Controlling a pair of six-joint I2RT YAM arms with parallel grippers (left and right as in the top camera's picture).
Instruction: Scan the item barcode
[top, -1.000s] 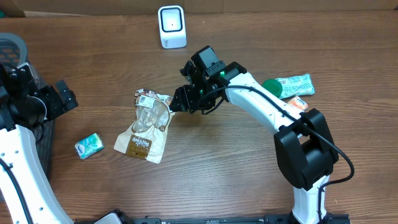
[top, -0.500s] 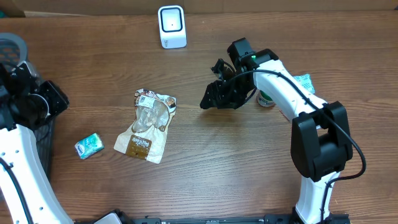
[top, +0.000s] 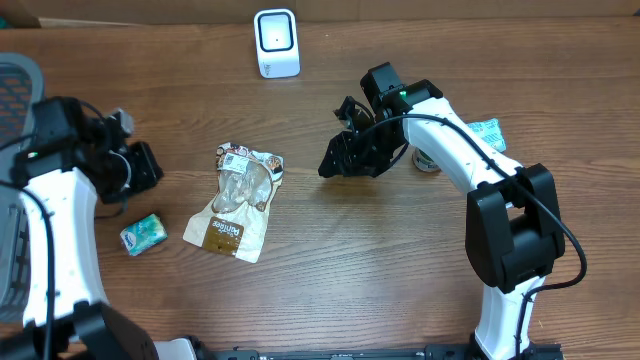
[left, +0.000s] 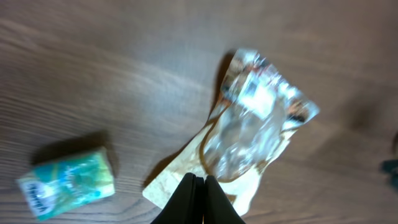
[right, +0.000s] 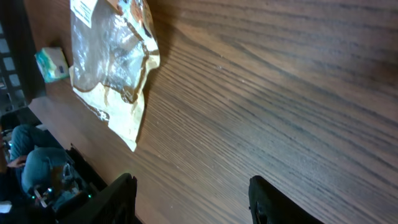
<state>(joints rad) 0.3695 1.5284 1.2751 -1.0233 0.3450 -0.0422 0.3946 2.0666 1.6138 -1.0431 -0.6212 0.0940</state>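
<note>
Overhead: the bag (top: 238, 203) lies flat left of centre on the table (top: 350, 260), long axis 1 to 7 o'clock, white sticker end toward the scanner (top: 277, 42); print unreadable. Bare wood surrounds it; right gripper (top: 335, 158) at 2 o'clock, left gripper (top: 140, 165) at 9, teal packet (top: 143, 233) at 8.
Left wrist: fingers (left: 186, 199) pressed together, empty.
Right wrist: fingers (right: 121, 199) spread wide, empty; bag at 10 o'clock.

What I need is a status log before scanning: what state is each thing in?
Left gripper: shut, empty.
Right gripper: open, empty.
Pouch: lying flat, unheld.
Teal packet: lying flat, unheld.
Scanner: standing upright, untouched.
</note>
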